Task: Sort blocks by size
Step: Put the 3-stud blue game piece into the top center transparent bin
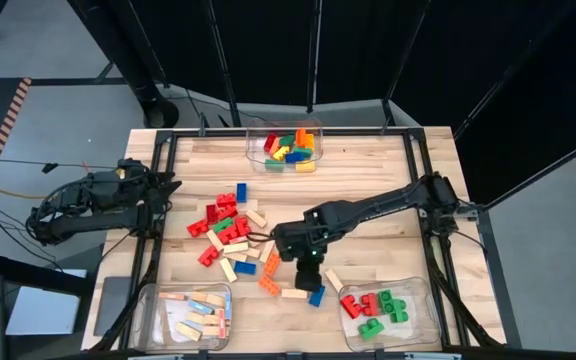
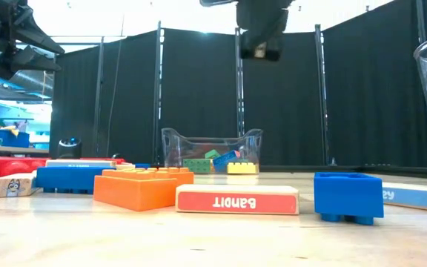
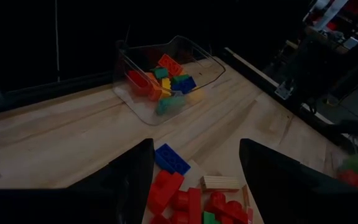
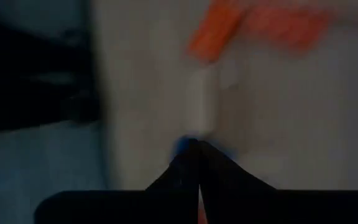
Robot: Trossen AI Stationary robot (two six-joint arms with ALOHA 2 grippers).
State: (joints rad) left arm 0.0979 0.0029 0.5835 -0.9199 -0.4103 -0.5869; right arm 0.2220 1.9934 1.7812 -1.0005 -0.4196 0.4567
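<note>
Dark right arm: reaches from the table's right side diagonally toward the middle, wrist bent down over the near edge of the loose pile.
Right gripper (image 1: 306,262): fingers (image 4: 194,168) pressed together, tips meeting in the right wrist view; nothing seen between them. It hangs above the tabletop, over pale wood with a blurred orange brick (image 4: 213,31) and a blue one just ahead of the tips.
Left arm: folded at the table's left edge, gripper (image 1: 168,186) pointing in toward the pile, off the surface.
Left gripper state: fingers (image 3: 129,180) spread wide, empty, framing a blue brick (image 3: 171,158) and red bricks below.
Loose blocks (image 1: 233,228): red, green, blue, orange studded bricks and tan wooden bars scattered across the table's centre.
Nearest pieces, low view: orange brick (image 2: 143,187), a red-faced wooden bar (image 2: 237,199) just beside it, blue brick (image 2: 348,196) apart to the right.
Far bin (image 1: 258,135): clear, holds mixed coloured bricks.
Near left bin (image 1: 148,300): clear, holds wooden bars.
Near right bin (image 1: 430,310): clear, holds red and green bricks.
Table (image 1: 368,170): pale wood planks in a black frame.
</note>
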